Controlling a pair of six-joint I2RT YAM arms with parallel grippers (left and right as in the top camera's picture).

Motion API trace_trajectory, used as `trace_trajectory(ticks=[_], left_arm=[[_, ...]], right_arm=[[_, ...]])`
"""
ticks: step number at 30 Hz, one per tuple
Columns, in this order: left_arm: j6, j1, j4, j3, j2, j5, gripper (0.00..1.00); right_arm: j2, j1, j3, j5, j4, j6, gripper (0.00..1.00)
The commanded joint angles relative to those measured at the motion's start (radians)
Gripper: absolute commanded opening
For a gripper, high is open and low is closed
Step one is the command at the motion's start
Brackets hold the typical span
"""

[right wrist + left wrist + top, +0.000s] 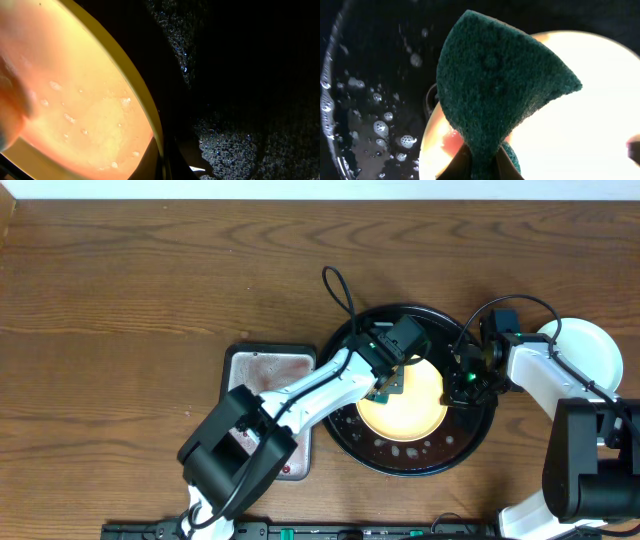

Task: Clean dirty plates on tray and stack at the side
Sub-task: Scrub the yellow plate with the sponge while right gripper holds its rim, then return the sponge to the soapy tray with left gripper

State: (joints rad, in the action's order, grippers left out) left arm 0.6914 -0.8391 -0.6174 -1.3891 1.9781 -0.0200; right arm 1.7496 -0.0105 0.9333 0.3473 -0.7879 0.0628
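Mid-scrub: left gripper (481, 167) clamps the sponge (495, 85), right gripper (164, 162) pinches the yellow plate (410, 410); one white plate (590, 350) already aside.

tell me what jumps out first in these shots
The bright yellow plate in the wet black tray, right of centre. The left pincer holds a green sponge over its left edge, while the right pincer pinches its right rim. A white plate sits off to the far right.

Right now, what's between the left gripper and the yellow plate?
A dark green sponge, pinched in the left gripper, sits between it and the yellow plate. The left wrist view shows it best.
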Motion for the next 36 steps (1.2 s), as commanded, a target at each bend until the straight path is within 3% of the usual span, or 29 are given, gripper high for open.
trace_trajectory(ticks=[1, 4, 9, 14, 21, 31, 36], left_arm=[[0.000, 0.005, -0.027, 0.015, 0.036, -0.068, 0.07], [-0.048, 0.005, -0.063, 0.014, 0.036, -0.265, 0.07], [-0.108, 0.005, -0.146, -0.007, 0.034, -0.393, 0.07], [-0.107, 0.003, -0.199, -0.047, 0.005, -0.377, 0.07], [-0.108, 0.003, -0.208, -0.055, -0.131, -0.246, 0.07], [-0.092, 0.034, -0.471, -0.048, -0.447, -0.228, 0.08], [-0.076, 0.108, -0.519, 0.058, -0.546, -0.226, 0.08]], right_arm=[[0.012, 0.009, 0.001, -0.058, -0.001, -0.019, 0.01], [0.012, 0.009, 0.001, -0.058, -0.002, -0.019, 0.01], [0.012, 0.009, 0.001, -0.058, -0.001, -0.019, 0.01], [0.012, 0.009, 0.001, -0.058, 0.002, -0.019, 0.01], [0.012, 0.009, 0.001, -0.058, -0.007, -0.020, 0.01], [-0.055, 0.009, 0.001, -0.024, 0.070, -0.014, 0.01], [-0.152, -0.024, 0.001, -0.059, 0.069, -0.011, 0.01]])
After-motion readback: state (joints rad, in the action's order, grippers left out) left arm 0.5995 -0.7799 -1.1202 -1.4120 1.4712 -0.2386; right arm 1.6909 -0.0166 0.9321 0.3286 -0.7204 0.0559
